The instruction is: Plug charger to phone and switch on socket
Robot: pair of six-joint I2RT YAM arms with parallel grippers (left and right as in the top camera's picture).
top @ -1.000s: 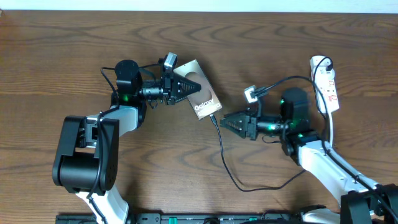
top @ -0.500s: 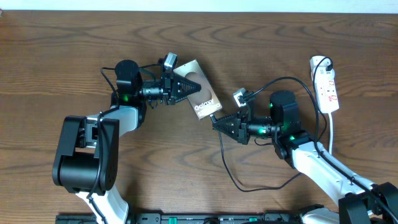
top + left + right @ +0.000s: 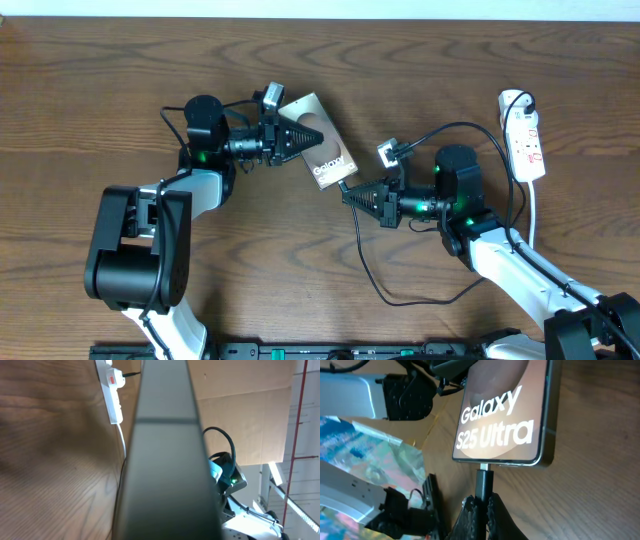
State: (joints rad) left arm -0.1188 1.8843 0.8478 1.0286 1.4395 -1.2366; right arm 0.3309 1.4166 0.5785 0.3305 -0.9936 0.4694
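Jaws of the right gripper are clenched on the small black plug of the charger, whose tip meets the bottom edge of the phone; its thin black cable trails in a loose loop over the brown, wood-grained worktop. Jaws of the left gripper clamp the phone's opposite end. It is a flat, glossy brown slab with white lettering, held in the air above the middle of the worktop. The socket, a narrow white plastic strip with small red switches and a thick white cord, lies well apart at the right edge
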